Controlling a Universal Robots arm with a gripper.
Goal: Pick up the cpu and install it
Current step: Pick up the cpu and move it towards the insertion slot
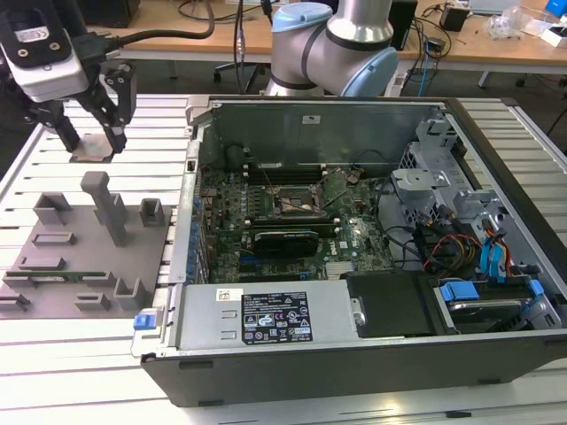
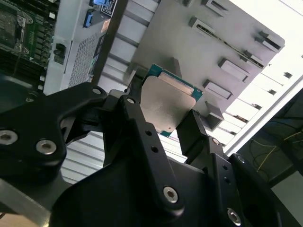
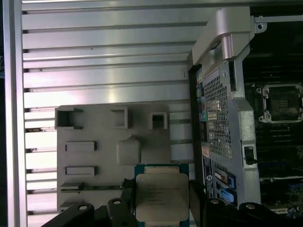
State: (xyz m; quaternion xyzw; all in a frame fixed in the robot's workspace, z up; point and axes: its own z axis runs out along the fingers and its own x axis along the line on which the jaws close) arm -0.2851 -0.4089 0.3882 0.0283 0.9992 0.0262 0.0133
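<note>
My gripper [image 1: 93,144] hangs above the slotted table, beyond the far end of the grey fixture plate [image 1: 89,239] on the exterior view's left. Its fingers are shut on the cpu [image 1: 90,153], a small flat square chip. In both wrist views the cpu [image 2: 165,101] [image 3: 161,191] shows its pale silvery top and green rim, clamped at two opposite edges by black fingers [image 2: 191,130] [image 3: 127,191]. The open cpu socket [image 1: 297,202] [image 3: 279,101] sits on the motherboard inside the computer case, well to the exterior view's right of the gripper.
The open computer case [image 1: 354,266] lies on its side beside the fixture plate [image 3: 94,156], with raised metal walls. A black expansion card [image 1: 285,240] sits below the socket. A thin green memory stick [image 1: 66,276] lies in the fixture. Upright grey posts [image 1: 108,208] stand on the plate.
</note>
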